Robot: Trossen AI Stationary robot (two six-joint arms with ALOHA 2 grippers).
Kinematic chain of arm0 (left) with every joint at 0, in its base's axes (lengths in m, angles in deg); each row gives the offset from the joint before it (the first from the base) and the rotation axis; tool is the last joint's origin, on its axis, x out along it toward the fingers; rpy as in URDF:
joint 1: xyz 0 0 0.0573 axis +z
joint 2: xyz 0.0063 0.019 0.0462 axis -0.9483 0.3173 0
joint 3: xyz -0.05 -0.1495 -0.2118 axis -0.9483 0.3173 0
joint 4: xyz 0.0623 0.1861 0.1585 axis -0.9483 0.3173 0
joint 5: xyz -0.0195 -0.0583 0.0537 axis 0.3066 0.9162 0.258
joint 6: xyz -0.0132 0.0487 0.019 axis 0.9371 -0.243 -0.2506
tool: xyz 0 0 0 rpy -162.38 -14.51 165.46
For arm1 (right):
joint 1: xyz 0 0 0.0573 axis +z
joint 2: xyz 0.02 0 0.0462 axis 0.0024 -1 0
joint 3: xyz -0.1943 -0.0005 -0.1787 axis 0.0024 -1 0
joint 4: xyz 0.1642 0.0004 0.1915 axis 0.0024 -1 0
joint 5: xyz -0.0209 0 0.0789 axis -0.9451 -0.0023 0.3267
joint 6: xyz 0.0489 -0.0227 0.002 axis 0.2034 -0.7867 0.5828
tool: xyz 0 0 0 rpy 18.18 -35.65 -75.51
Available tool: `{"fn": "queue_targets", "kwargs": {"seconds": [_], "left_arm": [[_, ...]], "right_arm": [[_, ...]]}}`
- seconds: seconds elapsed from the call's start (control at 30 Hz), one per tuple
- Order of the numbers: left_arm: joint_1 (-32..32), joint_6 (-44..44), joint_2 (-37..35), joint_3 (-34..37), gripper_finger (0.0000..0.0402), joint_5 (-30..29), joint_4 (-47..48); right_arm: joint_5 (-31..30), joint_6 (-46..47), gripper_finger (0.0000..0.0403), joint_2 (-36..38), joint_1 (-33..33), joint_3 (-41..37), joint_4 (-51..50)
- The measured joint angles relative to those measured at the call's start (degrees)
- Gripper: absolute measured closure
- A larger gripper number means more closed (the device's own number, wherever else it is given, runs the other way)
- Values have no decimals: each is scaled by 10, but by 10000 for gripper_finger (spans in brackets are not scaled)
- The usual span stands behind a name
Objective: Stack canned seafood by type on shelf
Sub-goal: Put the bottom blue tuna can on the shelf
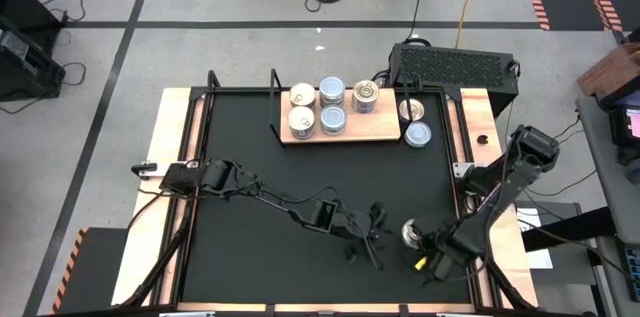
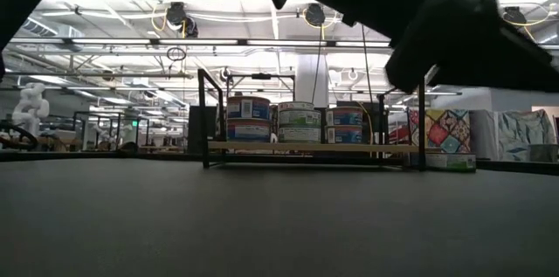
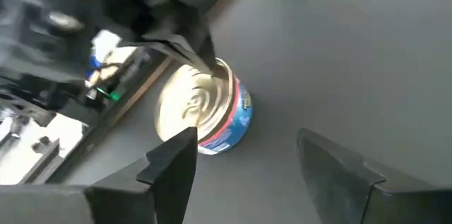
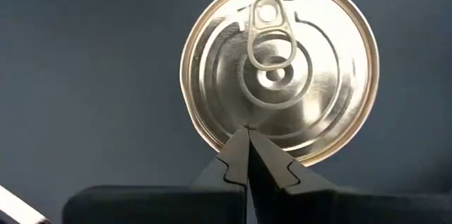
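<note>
Both claws were down near the front right part of the black table (image 1: 250, 157). Between them stood one small tin (image 1: 410, 233) with a gold top, upright on the table. The left claw (image 1: 372, 235) sat just to the left of this tin, with its two fingers (image 3: 176, 164) spread apart and nothing between them. In the left wrist view the tin (image 3: 205, 111) stood just past those fingertips, a bit to one side of the gap, not inside it. It had a blue and red label. The right claw (image 1: 425, 257) was just beside the tin on its front right side. Its fingers (image 4: 247, 160) were pressed together with nothing held, and their joined tip lay over the rim of the tin's (image 4: 279, 68) shiny top, which had a pull ring. It looked like it touched the rim, but I could not tell for sure. Far back on the table was the wooden shelf (image 1: 345, 137). More than five tins (image 1: 332, 107) were on it, in a pale one, a blue one and a gold one. From the low view the tins (image 2: 297, 124) on the shelf (image 2: 314, 147) were stacked two high. Two more tins (image 1: 414, 123) stood on the table just to the right of the shelf. A black box (image 1: 455, 62) sat behind them.
</note>
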Motion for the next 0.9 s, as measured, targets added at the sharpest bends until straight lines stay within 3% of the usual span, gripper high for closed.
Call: {"fn": "queue_targets", "kwargs": {"seconds": [0.17, 0.53, 0.9], "left_arm": [[4, -18, 0, 0, 164, 2, 49], [8, -31, 0, 0, 165, -20, 76], [17, -31, 0, 0, 165, -41, 148]], "right_arm": [[-33, -86, 402, -1, -43, -1, 32], [-43, -289, 403, -3, -133, -3, 136], [-65, -364, 403, -3, -159, -3, 156]]}}
